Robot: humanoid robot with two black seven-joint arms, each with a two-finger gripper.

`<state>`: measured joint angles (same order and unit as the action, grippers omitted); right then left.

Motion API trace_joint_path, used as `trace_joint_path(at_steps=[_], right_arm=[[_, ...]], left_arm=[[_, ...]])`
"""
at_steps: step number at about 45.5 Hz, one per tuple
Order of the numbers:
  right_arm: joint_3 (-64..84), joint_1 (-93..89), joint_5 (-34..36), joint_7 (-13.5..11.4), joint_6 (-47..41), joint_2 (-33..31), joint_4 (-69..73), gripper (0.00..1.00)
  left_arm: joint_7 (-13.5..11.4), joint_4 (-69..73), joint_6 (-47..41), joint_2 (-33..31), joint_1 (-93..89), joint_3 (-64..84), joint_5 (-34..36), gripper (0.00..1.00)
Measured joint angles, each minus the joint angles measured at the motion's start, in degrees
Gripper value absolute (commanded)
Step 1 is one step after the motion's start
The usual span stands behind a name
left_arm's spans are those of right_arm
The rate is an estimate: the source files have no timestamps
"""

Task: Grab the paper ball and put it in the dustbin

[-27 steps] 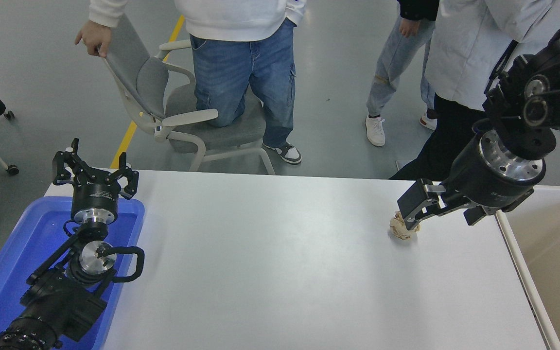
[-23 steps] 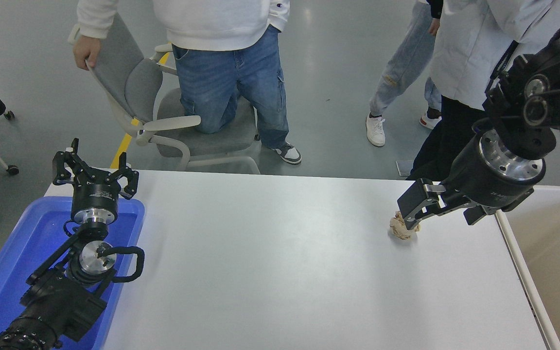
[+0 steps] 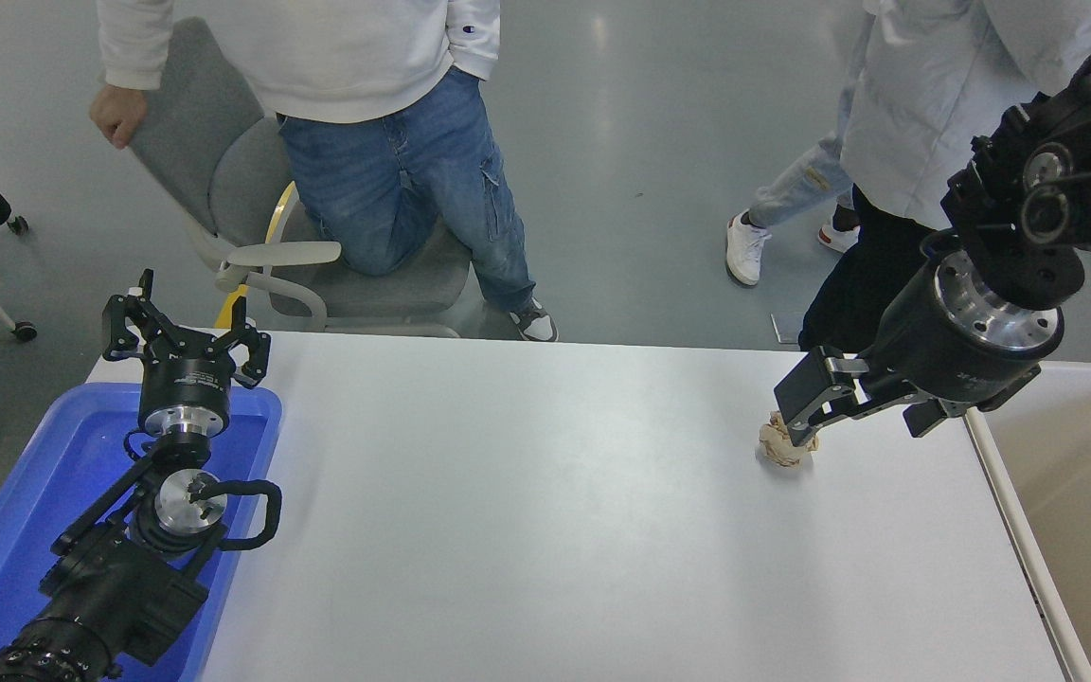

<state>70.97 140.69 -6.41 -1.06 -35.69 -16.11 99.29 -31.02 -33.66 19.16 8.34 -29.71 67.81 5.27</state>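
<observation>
The paper ball [image 3: 782,447] sat on the white desk [image 3: 545,511], toward its far right part, near the right edge. The right hand [image 3: 799,417] was well above it, its fingers open; the ball's lower half showed beneath the fingertips. The ball rested on the desk. The faint shadow directly under it suggested contact.

Step in hand, as judged: the approach, with the grasp not yet made. The next move would call for lowering the open hand to the ball and grasping it, then carrying it rightward over the pale rim of the dustbin [image 3: 1019,530] and letting go above the opening. The crumpled paper is light and lumpy, so a shallow pinch could let it slip on the way.

Containers: the dustbin stood against the desk's right edge. The part of its beige interior in view held nothing visible. A blue tray [image 3: 25,502] lay at the desk's left end, with the left hand [image 3: 184,333] parked over its far end, fingers spread apart and holding nothing. The arm hid much of the tray; no contents were visible.

People stood beyond the far edge, one beside a grey chair [image 3: 252,189].
</observation>
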Motion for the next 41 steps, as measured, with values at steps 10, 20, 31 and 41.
trace_joint_path(at_steps=[10,20,31,41], right_arm=[[-0.08,0.00,-0.26,0.00,-0.06,-0.45,-0.05,1.00],[-0.21,-0.12,-0.76,0.00,-0.07,-1.49,-0.29,1.00],[-1.73,-1.10,-3.90,0.01,-0.17,-4.91,-1.88,1.00],[-4.01,-4.92,-6.77,-0.04,-0.08,-6.16,-5.75,1.00]], left_arm=[[0.00,0.00,0.00,0.01,0.00,-0.03,0.00,0.99],[0.00,0.00,0.00,0.02,0.00,-0.03,0.00,0.99],[0.00,0.00,0.00,0.02,0.00,-0.03,0.00,0.99],[0.00,0.00,0.00,0.01,0.00,-0.03,0.00,0.99]])
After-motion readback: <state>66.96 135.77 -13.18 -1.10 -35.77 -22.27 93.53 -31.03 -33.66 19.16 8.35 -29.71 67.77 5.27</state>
